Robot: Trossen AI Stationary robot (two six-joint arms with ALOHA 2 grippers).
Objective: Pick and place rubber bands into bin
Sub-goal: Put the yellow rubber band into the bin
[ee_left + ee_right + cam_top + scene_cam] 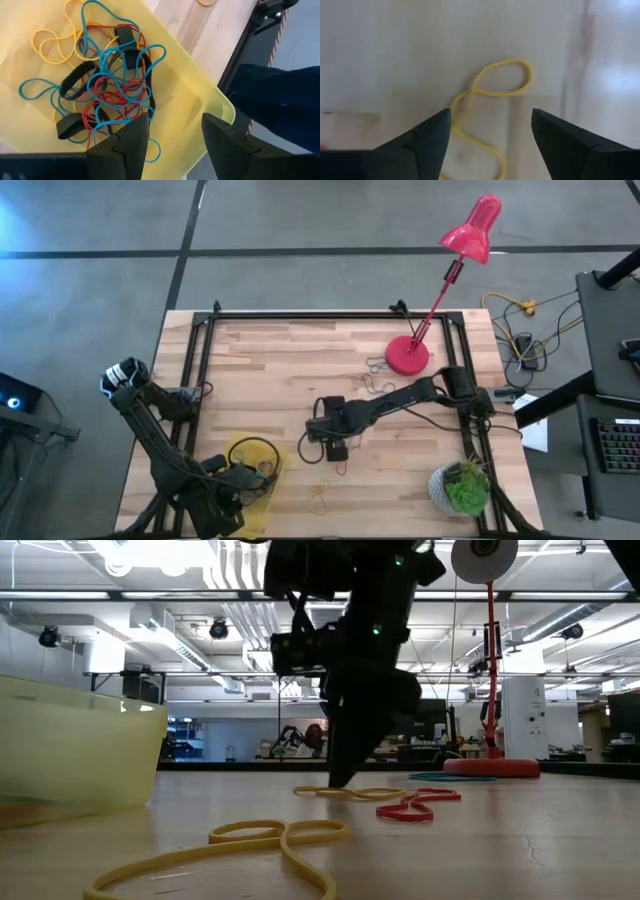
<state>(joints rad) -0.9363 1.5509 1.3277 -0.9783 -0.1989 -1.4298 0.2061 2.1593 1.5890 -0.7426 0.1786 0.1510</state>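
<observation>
**Left gripper over the bin, right one straddling a yellow band**

Your left gripper (172, 137) hangs over the yellow bin (200, 95) at the table's near left corner, fingers apart and holding nothing. Under it sits a tangle of rubber bands (107, 82) in blue, red, yellow and black, all inside the bin.

Your right gripper (490, 135) is down at mid-table, fingers spread wide with nothing between them, right above a twisted yellow band (492, 92) lying flat on the wood. You've got more loose ones nearby: a red band (415, 805) and another yellow band (250, 850) closer to the table's near edge.
</observation>
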